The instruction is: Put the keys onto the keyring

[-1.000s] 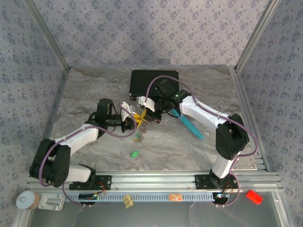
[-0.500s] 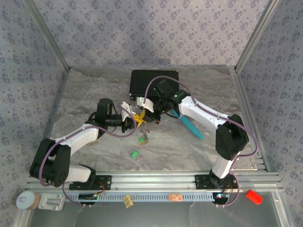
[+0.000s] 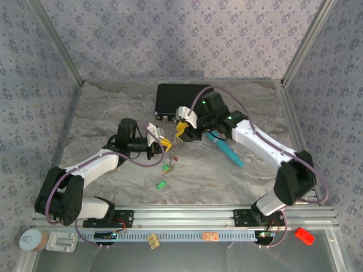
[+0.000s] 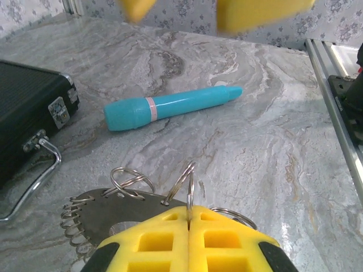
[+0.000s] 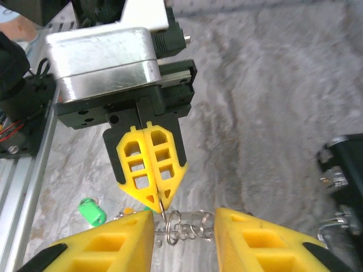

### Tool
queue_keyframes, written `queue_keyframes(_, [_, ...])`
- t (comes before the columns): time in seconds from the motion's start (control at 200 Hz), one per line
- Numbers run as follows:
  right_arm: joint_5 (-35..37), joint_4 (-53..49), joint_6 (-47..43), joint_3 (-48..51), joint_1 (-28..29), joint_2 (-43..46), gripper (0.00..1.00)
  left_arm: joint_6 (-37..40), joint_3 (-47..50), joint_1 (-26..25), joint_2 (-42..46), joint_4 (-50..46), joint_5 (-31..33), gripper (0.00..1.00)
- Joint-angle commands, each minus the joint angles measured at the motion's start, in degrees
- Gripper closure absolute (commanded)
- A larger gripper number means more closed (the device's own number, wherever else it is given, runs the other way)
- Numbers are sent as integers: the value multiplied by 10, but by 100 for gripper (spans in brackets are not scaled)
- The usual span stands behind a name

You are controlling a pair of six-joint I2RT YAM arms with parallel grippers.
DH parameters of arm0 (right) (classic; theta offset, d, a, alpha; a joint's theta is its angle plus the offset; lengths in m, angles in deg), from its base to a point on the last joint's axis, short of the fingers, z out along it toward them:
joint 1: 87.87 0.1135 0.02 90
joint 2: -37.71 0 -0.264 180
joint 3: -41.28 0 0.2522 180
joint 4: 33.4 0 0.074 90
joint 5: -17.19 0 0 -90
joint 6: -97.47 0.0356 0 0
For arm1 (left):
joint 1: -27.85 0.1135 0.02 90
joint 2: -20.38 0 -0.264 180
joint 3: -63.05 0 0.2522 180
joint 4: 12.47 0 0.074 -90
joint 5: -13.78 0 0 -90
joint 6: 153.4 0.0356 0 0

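**Left claw**: clenched on one wire loop of the keyring, which I see held at its very tips.

**Right claw**: released, with a finger standing on either side of the keyring and apart from it.

A green key sits just below the ring, and a loose green key lies nearer the front rail.

The pen and black case bound the right and far sides. Bare table lies open to the left.
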Motion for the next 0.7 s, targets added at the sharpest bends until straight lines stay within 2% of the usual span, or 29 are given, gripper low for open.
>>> queue_keyframes(0.0, [-7,61,11,83,9,48,71,31,4,-10,20,12,2,100])
queue_keyframes(0.11, [17,82,-14,146,24,66,82,45,10,-16,26,15,5,100])
queue_keyframes(0.185, [8,85,-1,157,31,59,88,49,12,-18,31,15,7,100])
queue_keyframes(0.45, [46,188,44,188,45,24,80,53,15,-22,35,20,4,100])
queue_keyframes(0.695, [54,217,46,187,45,10,73,54,15,-23,34,18,-3,100])
